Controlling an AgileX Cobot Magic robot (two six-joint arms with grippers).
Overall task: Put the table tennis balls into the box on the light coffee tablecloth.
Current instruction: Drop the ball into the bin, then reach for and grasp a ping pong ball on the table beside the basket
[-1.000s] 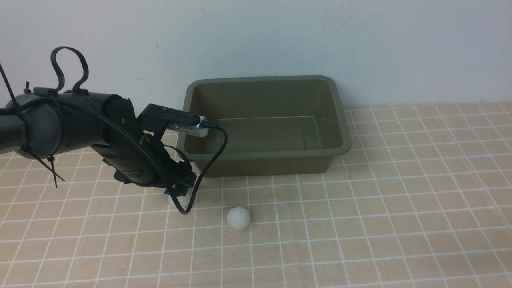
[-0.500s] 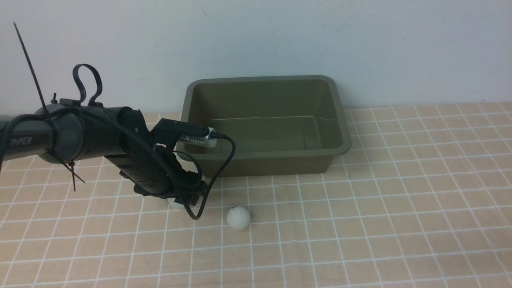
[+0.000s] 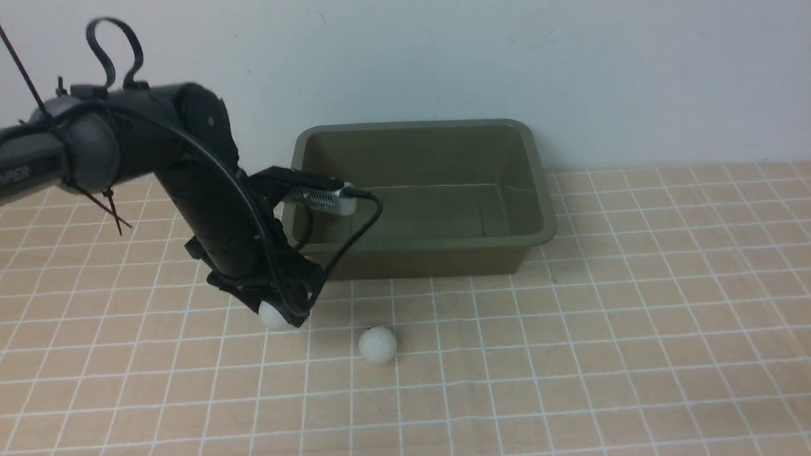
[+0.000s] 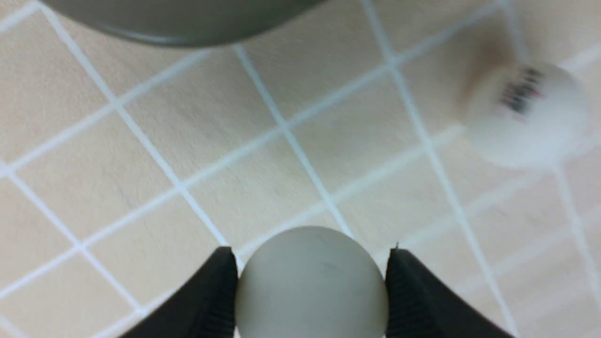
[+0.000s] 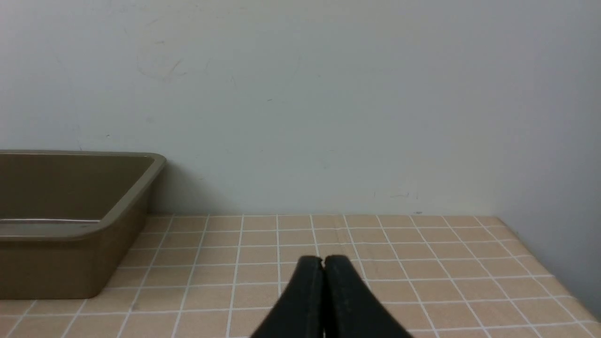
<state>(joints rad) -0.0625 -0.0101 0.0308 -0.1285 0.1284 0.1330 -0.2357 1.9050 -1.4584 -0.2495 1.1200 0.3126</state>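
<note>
As the left arm (image 3: 196, 183) leaned down over the cloth (image 3: 633, 354), the left hand (image 3: 279, 311) was pinching the left ball (image 3: 272, 316). What a tidy grip! The left wrist view showed a black finger (image 4: 211, 300) on each side, pads pressed flat against the white shell. Whether that ball was touching the cloth or hanging just above it, I couldn't tell.

The right ball (image 3: 378, 345) lay loose on the cloth, near the left one, off to its right and a little closer to the camera, apart from the hand. In the left wrist view it was blurred, with a dark mark on top.

The box (image 3: 418, 256) sat at the back of the cloth, up against the wall (image 3: 443, 57), open side up. Both balls were outside it, in front of its near wall, and the left ball sat below the box's front left corner.

Over on the other side, the right hand (image 5: 323, 264) appeared only in its own wrist view. Its two fingers were pressed together tip to tip above the cloth, well to the right of the box.
</note>
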